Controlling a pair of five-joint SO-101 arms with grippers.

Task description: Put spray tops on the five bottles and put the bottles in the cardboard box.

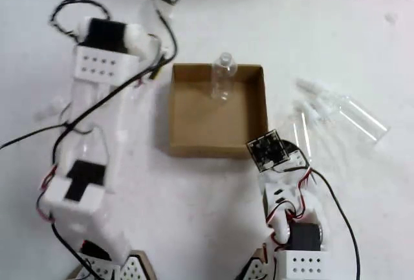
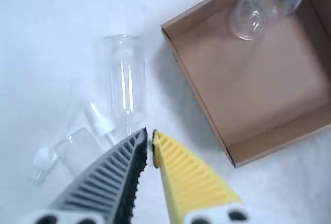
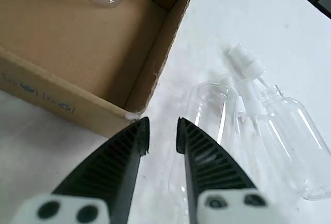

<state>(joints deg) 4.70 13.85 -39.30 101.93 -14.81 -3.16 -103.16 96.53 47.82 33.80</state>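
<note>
The box [image 1: 194, 125] is plain brown and the table [image 1: 362, 41] white. The bottles [image 2: 124, 79] are clear, the spray tops [image 3: 243, 59] white. The left gripper [image 2: 150, 137] is ribbed, half grey, half yellow. The right gripper [image 3: 161, 131] is ribbed black. The arms [image 1: 103, 66] are white with black motors [image 1: 107, 33].

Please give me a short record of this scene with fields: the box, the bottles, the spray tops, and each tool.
Cardboard box: holds one upright clear bottle, no top on it
Left tool: shut, empty, near a lying bottle outside the box
Right tool: slightly open, empty, near lying bottles and loose spray tops
</note>
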